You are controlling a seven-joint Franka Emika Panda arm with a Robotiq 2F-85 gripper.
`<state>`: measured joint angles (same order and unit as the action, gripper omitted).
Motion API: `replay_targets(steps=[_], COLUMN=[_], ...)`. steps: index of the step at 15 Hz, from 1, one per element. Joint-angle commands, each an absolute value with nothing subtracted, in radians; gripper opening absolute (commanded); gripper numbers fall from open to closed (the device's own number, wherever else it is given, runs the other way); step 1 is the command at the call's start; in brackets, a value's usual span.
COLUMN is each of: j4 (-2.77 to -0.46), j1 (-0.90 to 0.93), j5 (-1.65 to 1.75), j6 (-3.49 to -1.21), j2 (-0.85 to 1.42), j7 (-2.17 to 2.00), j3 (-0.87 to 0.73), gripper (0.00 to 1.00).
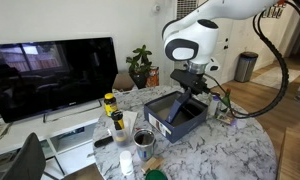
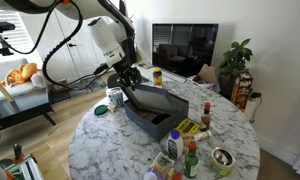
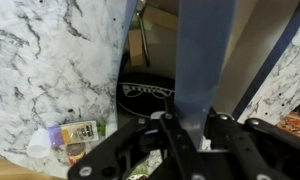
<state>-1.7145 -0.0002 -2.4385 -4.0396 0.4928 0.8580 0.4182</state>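
the hand (image 3: 195,125) reaches down to the tilted lid resting in the dark blue bin (image 2: 150,112) with a finger on either side of the lid's side wall. in the wrist view the fingers look pinched onto that thin wall, a hold that suits an edge too slim to take any other way. the bin sits open-topped near the middle of the marble counter (image 1: 240,150), and beyond the bin's end farthest from the hand stand yellow-capped bottles (image 1: 110,103) and a metal tin (image 1: 143,140), upright, apart from it.
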Motion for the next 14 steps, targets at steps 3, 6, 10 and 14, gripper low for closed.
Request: replay_targets(steps=[3,6,10,14], j4=[-1.773,-1.795,-1.785,-1.807], j1=[0.009,0.034,0.072,0.127], j5=[-2.446,-2.419,-2.388,-2.281], j6=[-4.068,-4.053,-4.031,-3.97], j2=[0.37,0.306,0.296,0.313], j7=[0.854,0.805,0.718,0.534], j3=[0.385,0.353,0.317,0.283], gripper=[0.05,0.0,0.01,0.01])
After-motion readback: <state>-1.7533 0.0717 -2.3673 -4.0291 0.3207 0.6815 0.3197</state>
